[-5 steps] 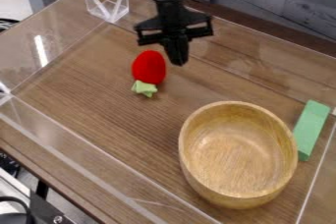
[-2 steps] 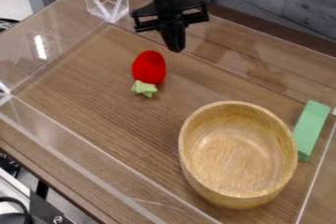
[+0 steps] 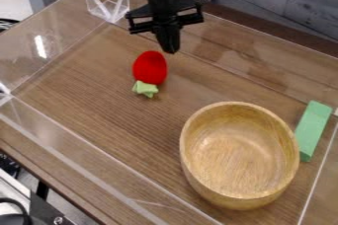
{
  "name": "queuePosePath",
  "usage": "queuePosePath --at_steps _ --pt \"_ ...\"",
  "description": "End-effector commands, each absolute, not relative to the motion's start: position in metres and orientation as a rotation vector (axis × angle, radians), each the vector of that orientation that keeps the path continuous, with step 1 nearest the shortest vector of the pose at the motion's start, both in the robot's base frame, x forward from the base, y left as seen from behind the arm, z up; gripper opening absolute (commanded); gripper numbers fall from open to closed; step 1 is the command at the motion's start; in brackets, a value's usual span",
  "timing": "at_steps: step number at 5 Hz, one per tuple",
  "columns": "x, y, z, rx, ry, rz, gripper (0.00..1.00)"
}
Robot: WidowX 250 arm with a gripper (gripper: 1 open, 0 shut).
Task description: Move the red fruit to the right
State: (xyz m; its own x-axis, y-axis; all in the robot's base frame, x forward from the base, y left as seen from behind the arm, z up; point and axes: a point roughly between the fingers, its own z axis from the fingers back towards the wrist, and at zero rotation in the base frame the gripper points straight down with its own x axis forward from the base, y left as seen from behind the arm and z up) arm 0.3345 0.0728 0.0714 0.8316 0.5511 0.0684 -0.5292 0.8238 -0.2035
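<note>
Gripper [image 3: 166,39] is hovering closed behind the strawberry [image 3: 149,67]; you are viewing a matte red fruit lying on grained wood [image 3: 79,99], left of the round bowl [image 3: 239,156].

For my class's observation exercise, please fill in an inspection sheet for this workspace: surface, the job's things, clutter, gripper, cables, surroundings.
Surface: brown wood-look table with pale lines and a glossy reflection at left.
Job's things: red fruit, green leafy cap toward the near side, lying on the table left of the bowl.
Clutter: round wooden bowl, nothing seen inside; flat green block right of it.
Gripper: black, beyond the fruit, shut, no fruit held.
Cables: dark ones off the table's near-left edge.
Surroundings: clear plastic-like piece at the far left; its purpose cannot be told.
</note>
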Motion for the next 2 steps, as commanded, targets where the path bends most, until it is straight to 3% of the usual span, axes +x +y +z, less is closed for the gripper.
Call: queuePosePath --at_steps 1,2 --pt "0.333 0.069 0.100 -0.173 -0.209 0.674 0.00" --pt "0.331 0.057 0.114 -0.185 -0.218 0.778 0.00"
